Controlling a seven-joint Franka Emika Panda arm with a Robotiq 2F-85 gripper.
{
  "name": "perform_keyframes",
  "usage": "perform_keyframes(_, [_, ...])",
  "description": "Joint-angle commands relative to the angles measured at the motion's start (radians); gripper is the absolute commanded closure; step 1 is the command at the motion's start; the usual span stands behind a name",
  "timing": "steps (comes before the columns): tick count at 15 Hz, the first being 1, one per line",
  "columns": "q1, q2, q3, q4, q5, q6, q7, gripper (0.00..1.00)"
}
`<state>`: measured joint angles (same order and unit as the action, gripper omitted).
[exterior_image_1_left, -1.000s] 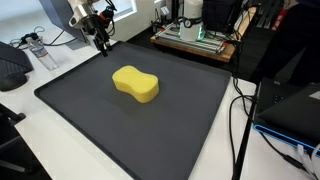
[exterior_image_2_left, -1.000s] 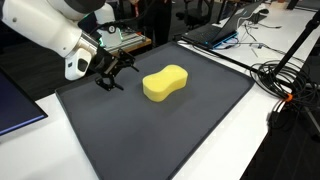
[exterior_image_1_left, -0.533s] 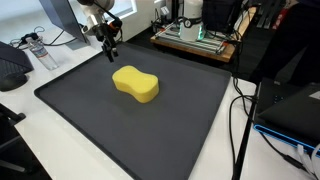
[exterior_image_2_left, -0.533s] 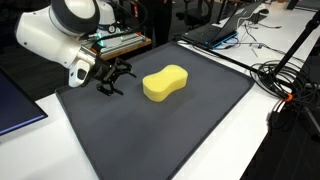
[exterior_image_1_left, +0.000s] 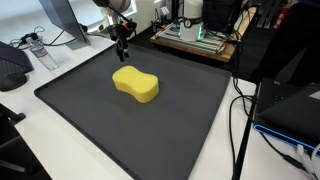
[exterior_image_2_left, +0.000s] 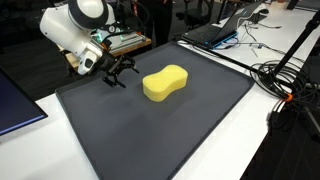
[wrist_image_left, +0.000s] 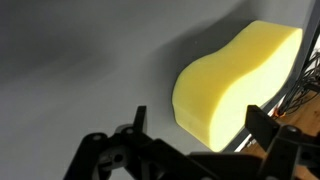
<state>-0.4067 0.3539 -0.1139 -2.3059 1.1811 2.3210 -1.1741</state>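
A yellow peanut-shaped sponge (exterior_image_1_left: 136, 84) lies on the dark mat (exterior_image_1_left: 120, 130); it also shows as the sponge (exterior_image_2_left: 166, 82) on the mat (exterior_image_2_left: 150, 140). My gripper (exterior_image_1_left: 122, 49) hangs open just above the mat's far edge, a short way behind the sponge. Seen from the other side, the gripper (exterior_image_2_left: 118, 77) sits beside the sponge's left end, apart from it. In the wrist view the sponge (wrist_image_left: 230, 85) fills the space ahead of the gripper (wrist_image_left: 200, 122), whose two dark fingers (wrist_image_left: 262, 125) stand wide with nothing held.
Equipment with green lights (exterior_image_1_left: 195, 35) stands behind the mat. A water bottle (exterior_image_1_left: 38, 50) and cables lie to the left. A laptop (exterior_image_2_left: 215, 32) and black cables (exterior_image_2_left: 285, 85) sit beside the mat's right side. A blue panel (exterior_image_2_left: 15, 105) rests at the left.
The arm has swung along the mat's far edge towards the sponge, and the wrist has turned. The jaws stay open. The sponge has not moved.
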Motion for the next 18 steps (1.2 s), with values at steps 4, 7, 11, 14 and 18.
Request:
perform_keyframes(4, [0.126, -0.258, -0.033, -0.252, 0.21, 0.177, -0.038, 0.0])
perform_keyframes(7, [0.192, -0.338, -0.015, -0.301, 0.232, 0.274, -0.01, 0.0])
perform_keyframes(11, [0.272, -0.406, 0.02, -0.339, 0.202, 0.34, 0.128, 0.0])
perform_keyframes(14, [0.31, -0.429, 0.07, -0.349, 0.176, 0.348, 0.263, 0.0])
perform_keyframes(18, [0.363, -0.428, 0.136, -0.34, 0.094, 0.402, 0.464, 0.0])
